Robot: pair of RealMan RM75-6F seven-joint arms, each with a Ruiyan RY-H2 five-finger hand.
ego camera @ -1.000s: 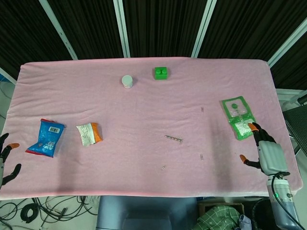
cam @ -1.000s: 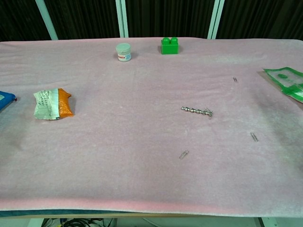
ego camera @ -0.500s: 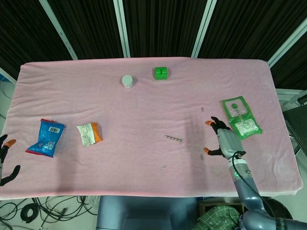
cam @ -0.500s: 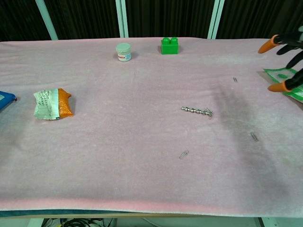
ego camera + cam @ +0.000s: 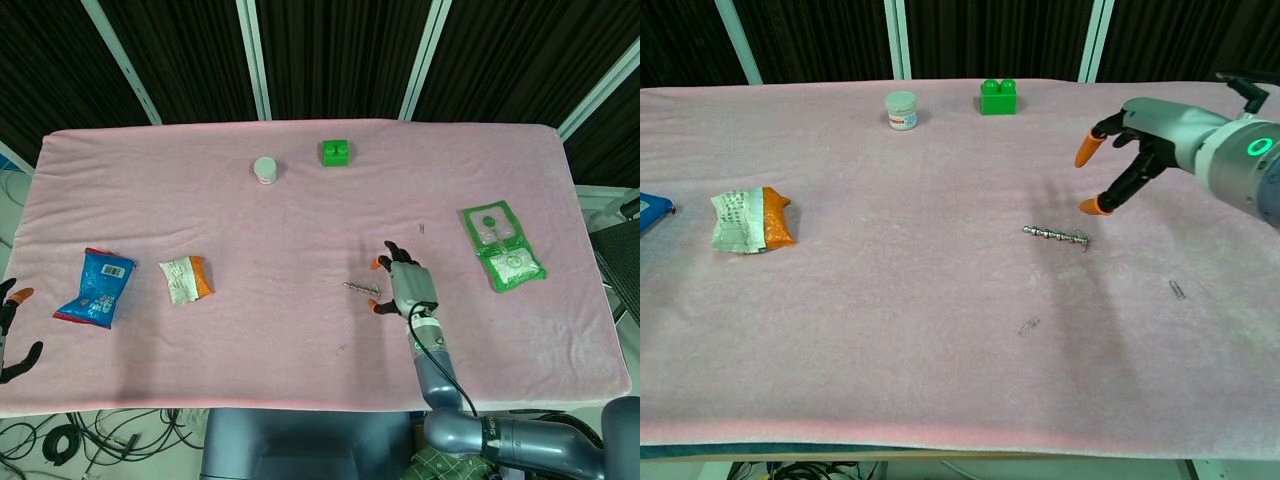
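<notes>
Right robot hand (image 5: pixel 403 285) has swung in from the green packet (image 5: pixel 502 246) at the right edge, now hovering just right of the metal chain piece (image 5: pixel 363 290), fingers spread, holding nothing. Chain piece lies flat mid-surface, long axis left-right, right end slightly nearer the front. Left robot hand (image 5: pixel 12 328) stays off the left edge near the blue packet (image 5: pixel 96 287), fingers apart, empty.

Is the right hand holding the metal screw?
No, the right hand hovers open above the screw, fingers spread and clear of it.
</notes>
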